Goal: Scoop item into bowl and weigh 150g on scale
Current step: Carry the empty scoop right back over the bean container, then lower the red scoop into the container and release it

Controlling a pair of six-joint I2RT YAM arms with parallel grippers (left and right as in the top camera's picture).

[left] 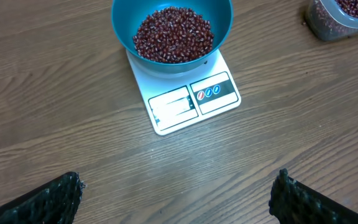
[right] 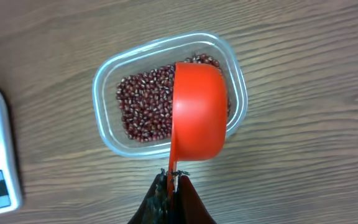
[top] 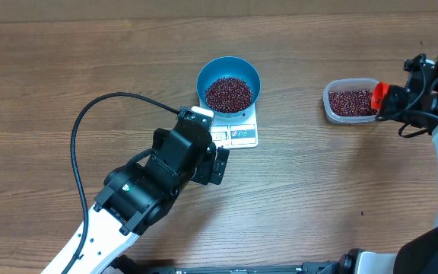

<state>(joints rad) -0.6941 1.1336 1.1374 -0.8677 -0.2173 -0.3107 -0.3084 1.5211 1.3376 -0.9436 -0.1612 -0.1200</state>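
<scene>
Dark padded fingers of the left gripper are standing spread wide at the two lower corners of the left wrist view. They are holding nothing, and bare wooden table is showing between them. Just ahead of these open fingers the scale is lying flat on the table, with its display and label panels facing the gripper. Farther ahead, the bowl is sitting on the far part of the scale. It is holding a heap of beans that is covering its bottom and reaching partway up its walls.

On the other side, the right gripper is pressing its fingers together on the thin handle of an orange-red scoop. The scoop is reaching straight ahead from the fingertips and hanging over a clear plastic tub, hiding much of the tub's right half. Only part of the scoop's inside is showing, so I cannot tell whether anything is in it. The tub, ahead of and below the gripper, is holding a shallow layer of the same beans. Off to the left of the right gripper, a corner of the scale is showing, well apart from the tub.
</scene>
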